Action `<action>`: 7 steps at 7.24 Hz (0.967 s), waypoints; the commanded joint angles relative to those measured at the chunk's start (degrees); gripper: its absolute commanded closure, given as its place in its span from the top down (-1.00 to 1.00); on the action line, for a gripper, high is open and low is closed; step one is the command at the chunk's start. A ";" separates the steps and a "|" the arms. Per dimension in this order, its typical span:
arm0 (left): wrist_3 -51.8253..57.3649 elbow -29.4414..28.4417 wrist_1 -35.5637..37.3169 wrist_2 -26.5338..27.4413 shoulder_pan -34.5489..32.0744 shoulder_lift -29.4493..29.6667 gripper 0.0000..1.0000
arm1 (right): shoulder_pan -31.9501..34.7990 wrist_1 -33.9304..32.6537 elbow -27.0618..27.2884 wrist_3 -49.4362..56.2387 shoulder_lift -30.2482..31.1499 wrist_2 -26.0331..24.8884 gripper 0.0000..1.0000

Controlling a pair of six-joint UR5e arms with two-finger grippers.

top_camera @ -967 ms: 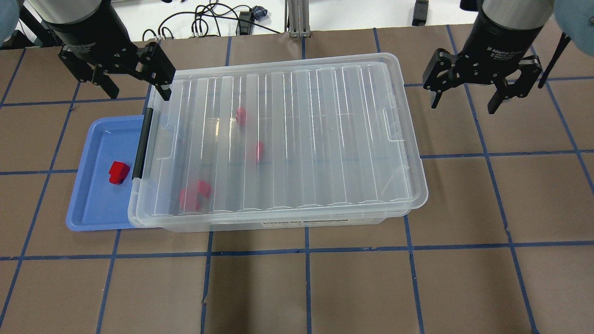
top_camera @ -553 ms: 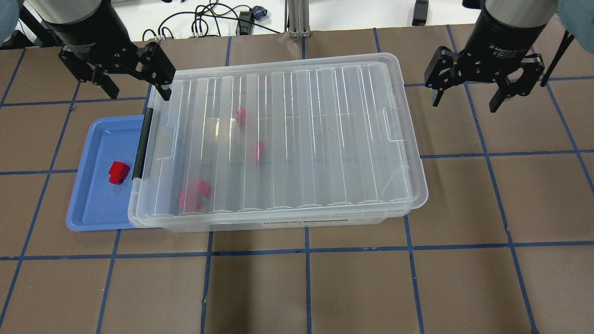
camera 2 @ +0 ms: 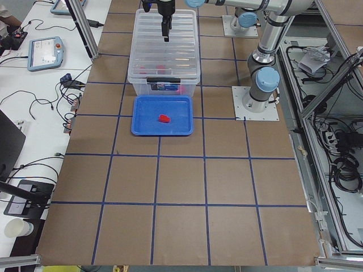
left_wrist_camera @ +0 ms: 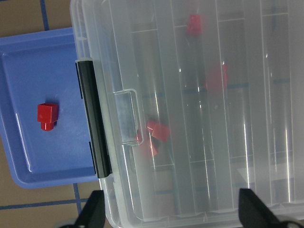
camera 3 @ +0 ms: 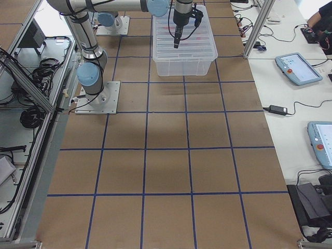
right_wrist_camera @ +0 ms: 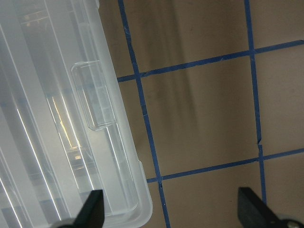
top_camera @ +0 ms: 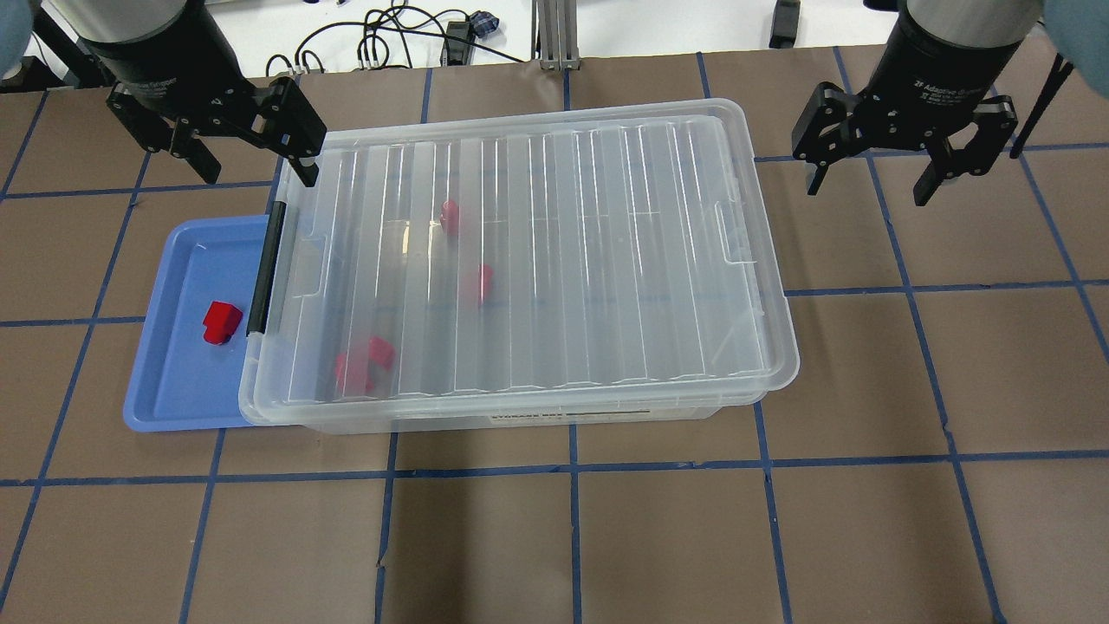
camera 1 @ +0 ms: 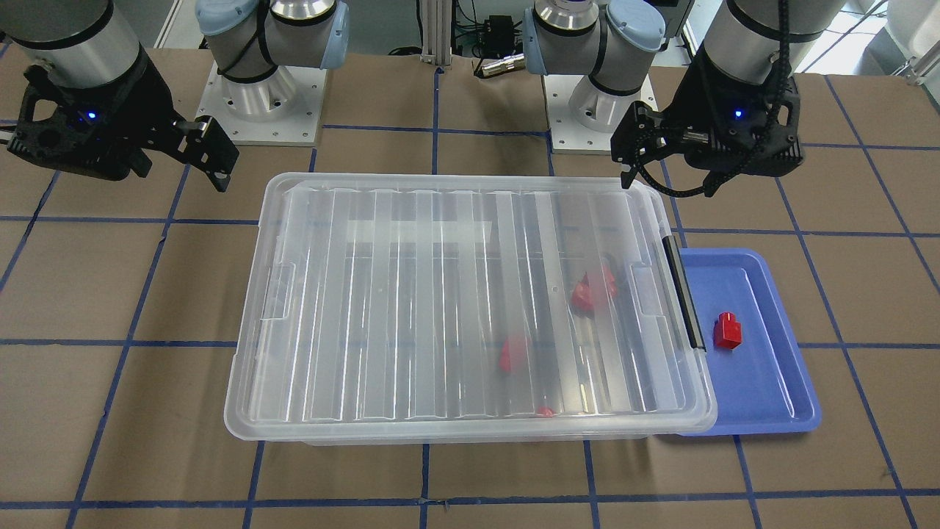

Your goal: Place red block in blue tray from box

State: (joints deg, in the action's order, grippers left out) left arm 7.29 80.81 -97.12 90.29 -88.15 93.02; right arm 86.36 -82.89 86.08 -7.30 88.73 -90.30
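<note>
One red block (top_camera: 222,321) lies in the blue tray (top_camera: 182,381), also seen in the front view (camera 1: 728,330) and the left wrist view (left_wrist_camera: 47,115). The clear box (top_camera: 563,260) has its ribbed lid on, and its black latch bar (top_camera: 266,269) overlaps the tray's edge. Several red blocks (top_camera: 364,362) show through the lid. My left gripper (top_camera: 258,176) hangs open and empty above the box's far left corner. My right gripper (top_camera: 866,191) hangs open and empty over the table, right of the box.
The brown table (top_camera: 693,537) carries a blue tape grid. Cables and a metal post (top_camera: 554,35) lie beyond its far edge. The arm bases (camera 1: 257,88) stand behind the box in the front view.
My right gripper has barely moved, still open. My left gripper has barely moved. The box, tray and blocks have not moved.
</note>
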 commanded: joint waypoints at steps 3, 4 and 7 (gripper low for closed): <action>0.00 -0.13 0.17 -0.20 0.00 0.67 1.00 | 0.04 0.10 0.14 0.01 0.04 -0.14 1.00; -0.09 -0.13 0.17 -0.20 0.00 0.67 1.00 | 0.04 0.01 -0.56 0.01 0.04 -0.05 1.00; 0.00 0.14 0.53 -0.12 0.17 0.50 1.00 | 0.04 0.37 -0.47 0.01 0.04 -0.05 1.00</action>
State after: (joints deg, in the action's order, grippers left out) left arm 7.27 80.79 -96.74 90.14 -88.07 93.50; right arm 86.40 -82.40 85.84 -7.30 88.77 -90.43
